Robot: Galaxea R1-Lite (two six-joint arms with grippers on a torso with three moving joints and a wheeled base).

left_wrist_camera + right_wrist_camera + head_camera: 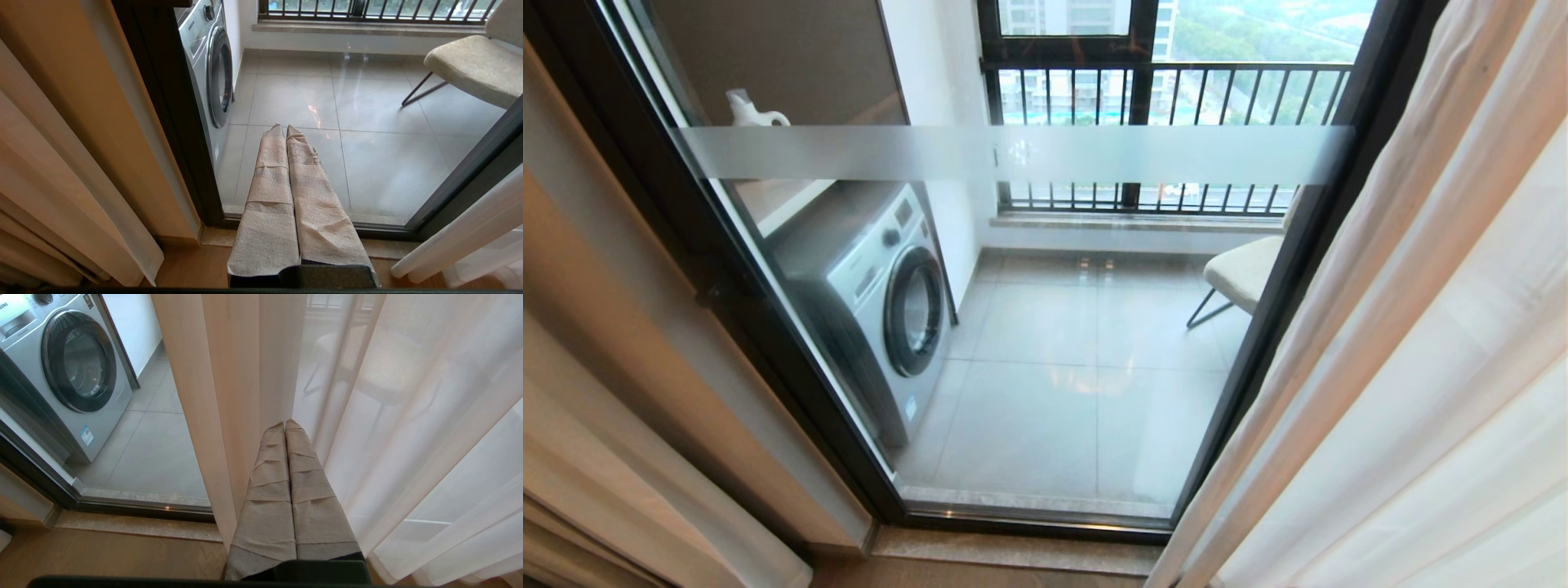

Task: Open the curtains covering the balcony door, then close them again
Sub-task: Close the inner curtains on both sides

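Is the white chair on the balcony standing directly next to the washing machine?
No, in the head view the chair stands at the opposite side of the balcony from the washing machine, with bare floor tiles between them.

Sheer cloth curtains (1405,343); glossy tiles (1078,384).

Left end effector (286,127) and right end effector (285,423) both closed, empty.

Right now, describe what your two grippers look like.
Both match. The left gripper and right gripper each have two long tapering fingers wrapped in wrinkled beige-grey cloth-like tape, layered in overlapping bands, narrowing to blunt tips. Each pair rises from a black base. No cables or markings show.
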